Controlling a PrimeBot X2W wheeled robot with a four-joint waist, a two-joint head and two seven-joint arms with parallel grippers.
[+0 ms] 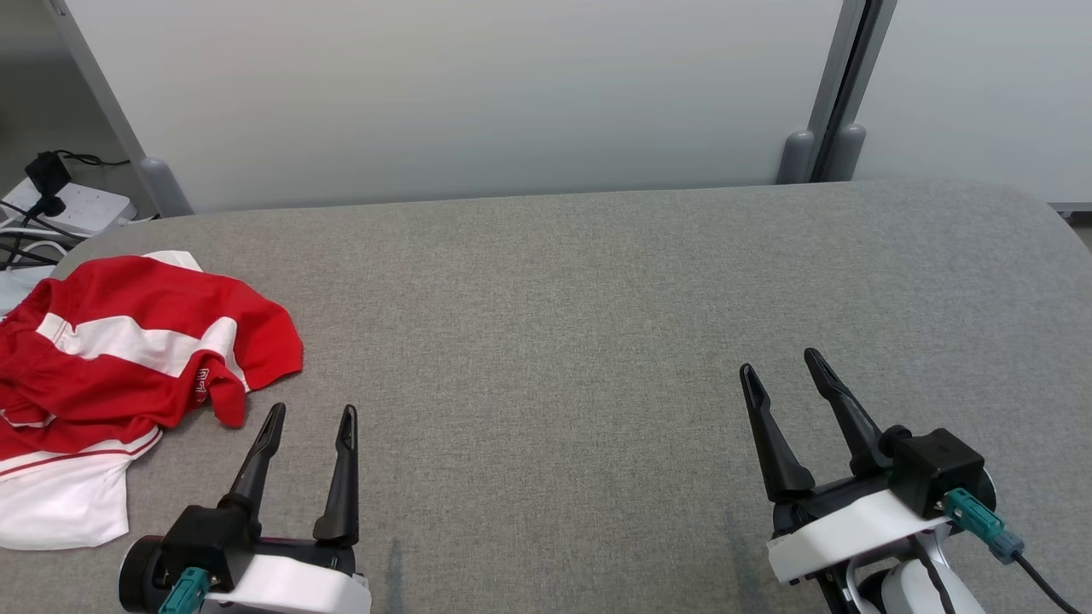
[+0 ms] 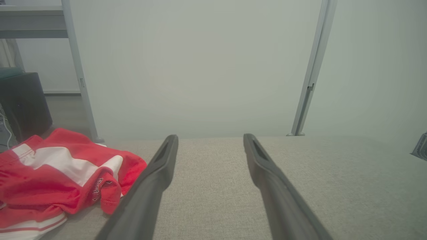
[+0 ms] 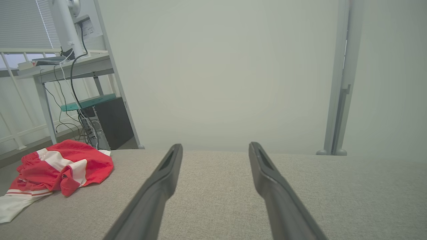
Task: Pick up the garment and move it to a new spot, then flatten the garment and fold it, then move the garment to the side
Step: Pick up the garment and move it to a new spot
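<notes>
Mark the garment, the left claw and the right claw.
garment [image 1: 119,396]: head view, on its crumpled red middle.
left claw [image 1: 312,416]: head view, midway between its open fingertips.
right claw [image 1: 780,363]: head view, midway between its open fingertips.

Arm ends, left gripper [image 1: 311,411] and right gripper [image 1: 780,361]: two long tapered black fingers [image 1: 768,435], white wrist shell [image 1: 840,529], teal connector [image 1: 972,512]; the right one's trails a black cable [image 1: 1036,580].

Red garment [image 1: 128,367] with white bands and white hem, heathered grey surface [image 1: 597,341], black-fingered pincers, teal connectors, pale grey wall panels.
</notes>
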